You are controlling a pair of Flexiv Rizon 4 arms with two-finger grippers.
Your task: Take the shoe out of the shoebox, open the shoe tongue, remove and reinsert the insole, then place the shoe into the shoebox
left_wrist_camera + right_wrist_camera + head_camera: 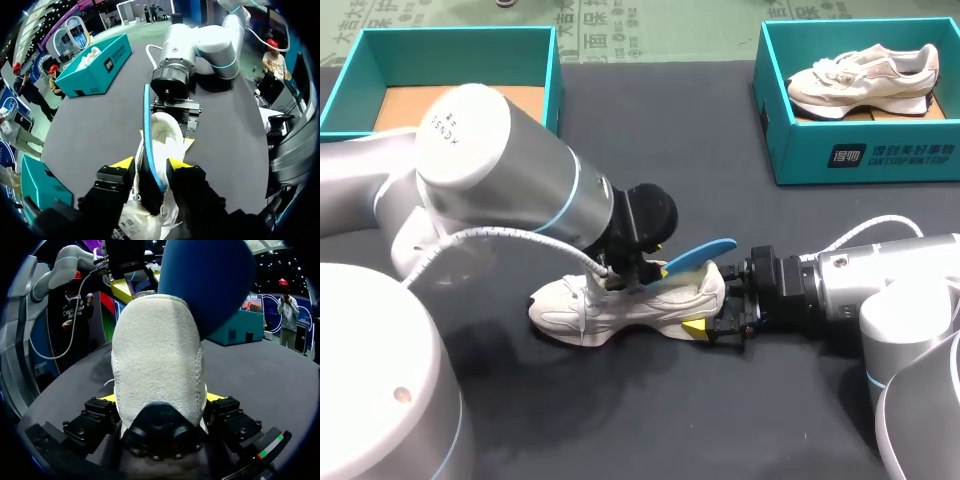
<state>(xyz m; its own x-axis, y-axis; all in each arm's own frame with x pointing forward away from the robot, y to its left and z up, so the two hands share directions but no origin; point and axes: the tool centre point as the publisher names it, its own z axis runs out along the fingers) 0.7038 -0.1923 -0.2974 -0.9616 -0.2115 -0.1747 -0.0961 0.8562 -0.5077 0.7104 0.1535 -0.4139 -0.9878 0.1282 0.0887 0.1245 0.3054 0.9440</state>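
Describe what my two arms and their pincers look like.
The left arm and right arm are silver-grey cylinders with light-blue joint rings and white cables. The left pincer and right pincer are black with yellow fingertips. Small print marks the left arm's cap.

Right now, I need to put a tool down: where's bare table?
Bare table between the left shoebox and the right shoebox, and along the near edge in front of the white shoe. Crowded around that shoe, where the left gripper and right gripper meet.

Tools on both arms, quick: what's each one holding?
Left tool: nothing gripped; the flat blue insole runs through it.
Right tool: closed on the cream suede sneaker at its heel.
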